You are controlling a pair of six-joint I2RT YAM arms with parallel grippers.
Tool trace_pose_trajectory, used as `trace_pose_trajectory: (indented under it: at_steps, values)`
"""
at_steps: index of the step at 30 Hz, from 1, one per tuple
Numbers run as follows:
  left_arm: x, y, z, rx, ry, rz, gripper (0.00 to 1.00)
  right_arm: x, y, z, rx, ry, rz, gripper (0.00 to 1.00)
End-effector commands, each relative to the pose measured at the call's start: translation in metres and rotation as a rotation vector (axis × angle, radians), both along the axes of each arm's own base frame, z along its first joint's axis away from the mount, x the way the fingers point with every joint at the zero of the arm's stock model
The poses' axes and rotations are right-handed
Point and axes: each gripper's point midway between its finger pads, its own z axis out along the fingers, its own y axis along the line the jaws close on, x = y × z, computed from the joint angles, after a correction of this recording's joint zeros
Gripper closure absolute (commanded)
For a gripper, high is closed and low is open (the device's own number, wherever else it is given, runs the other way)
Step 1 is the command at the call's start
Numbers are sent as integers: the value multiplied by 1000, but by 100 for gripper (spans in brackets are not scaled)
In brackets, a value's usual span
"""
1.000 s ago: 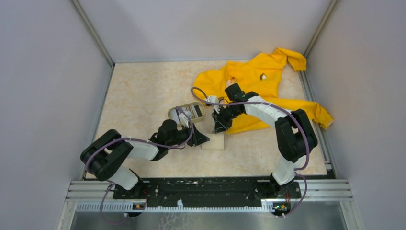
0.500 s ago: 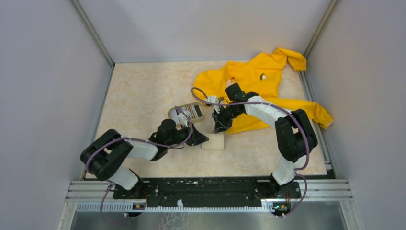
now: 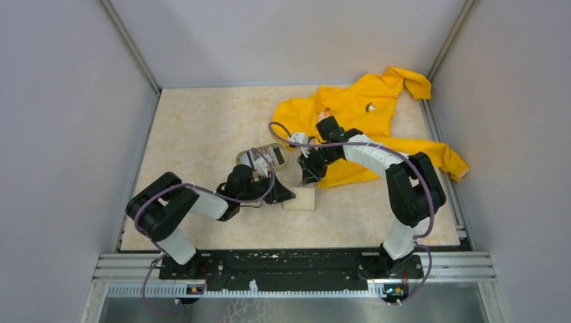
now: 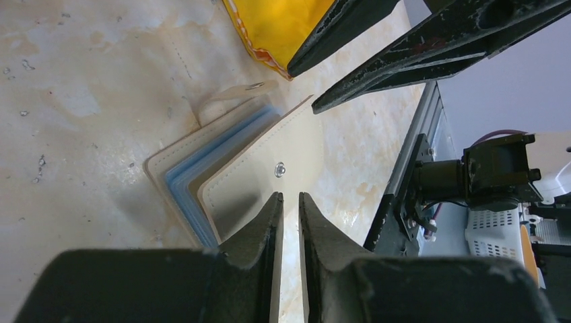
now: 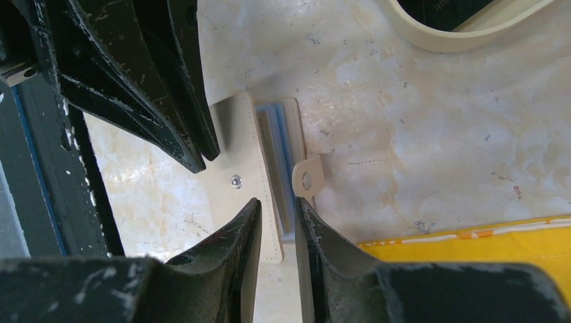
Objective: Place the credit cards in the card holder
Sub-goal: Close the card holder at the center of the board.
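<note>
**A:** Starting at the left, what's that gripper doing?

**B:** The left gripper [image 4: 289,202] sits low beside the card holder [image 4: 252,185]. Its fingers are a narrow slit apart, with nothing in them.

**A:** And the cards?

**B:** Neither gripper has one. Something dark [image 5: 452,7] lies in the oval tray [image 5: 444,42], probably the grey card. I can't find the blue one.

**A:** The holder?

**B:** It's flat on the table with the cover ajar and the blue sleeves showing. The right gripper [image 5: 276,205] is partly open and straddles the cover's edge — gripping or not, I can't tell.

**A:** So?

**B:** Pin the cover steady and keep one sleeve gaping — then slide a card in edge-first.
</note>
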Motion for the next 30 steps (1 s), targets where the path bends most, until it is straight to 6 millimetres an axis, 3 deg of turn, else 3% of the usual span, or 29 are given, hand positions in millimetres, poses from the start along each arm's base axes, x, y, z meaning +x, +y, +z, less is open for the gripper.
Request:
trace_pose_trajectory:
  at_steps: [1,10,15,20,30]
  values:
    - [8,-6,6,-27,-11,-3,81,11,2,-2,7,-12,-23,75]
    - [9,1,-15,28,21,19,83,11,8,-9,16,8,-22,77]
    - [8,1,-20,36,30,18,83,11,10,-11,14,5,-15,81]
    - [8,1,-24,39,39,14,84,16,9,-20,-30,-23,-30,80]
    - [5,2,-30,46,55,3,85,24,10,-18,-40,-70,-43,78]
